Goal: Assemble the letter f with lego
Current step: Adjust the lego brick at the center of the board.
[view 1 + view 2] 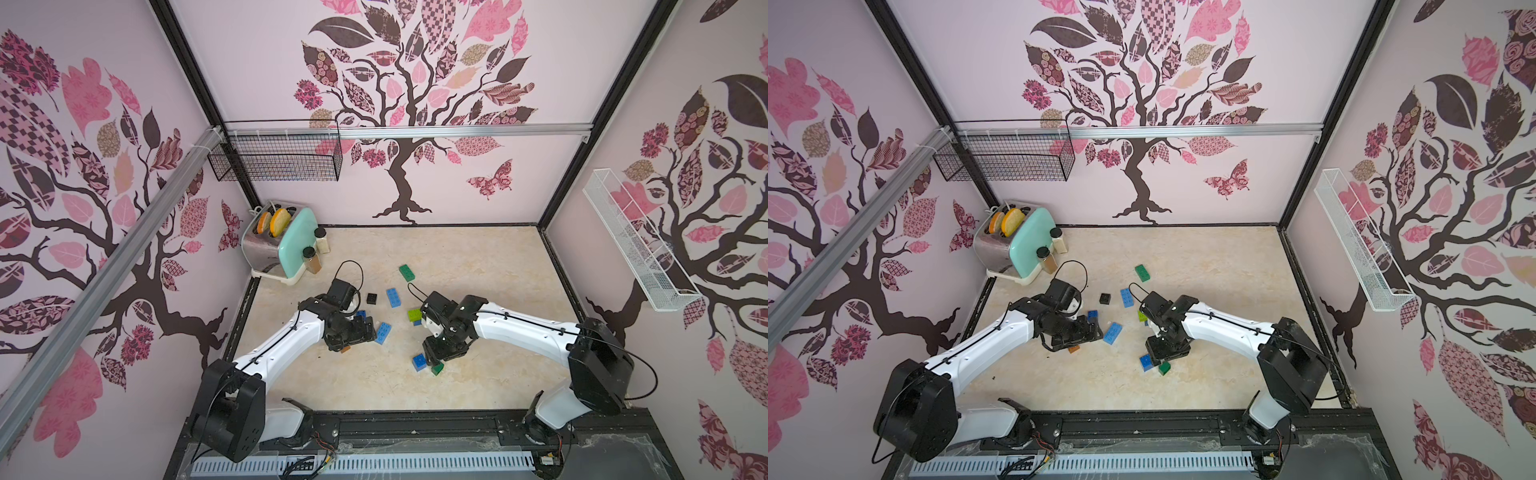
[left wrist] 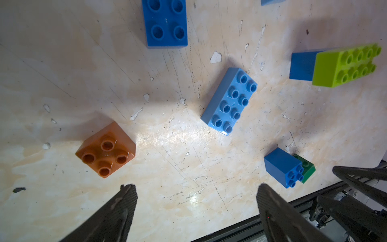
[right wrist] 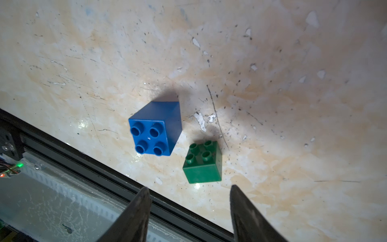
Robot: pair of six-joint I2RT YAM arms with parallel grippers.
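The lego lies scattered on the marbled table. In a top view a dark green oblong brick [image 1: 407,272], a blue oblong [image 1: 393,297] and a small black square [image 1: 371,298] sit toward the back. A lime green brick [image 1: 414,315] rests on a blue one. My left gripper [image 2: 195,201] hangs open and empty above the table, between a brown square brick [image 2: 105,149] and a light blue oblong [image 2: 229,101]. My right gripper [image 3: 189,199] is open and empty, above and just short of a tall blue stack [image 3: 156,127] and a dark green square [image 3: 202,163], which stand side by side near the front edge.
A toaster [image 1: 278,241] with two spice jars [image 1: 311,259] stands at the back left corner. A black wire basket [image 1: 274,158] and a white wire shelf [image 1: 636,241] hang on the walls. A black rail [image 1: 415,424] runs along the table's front edge.
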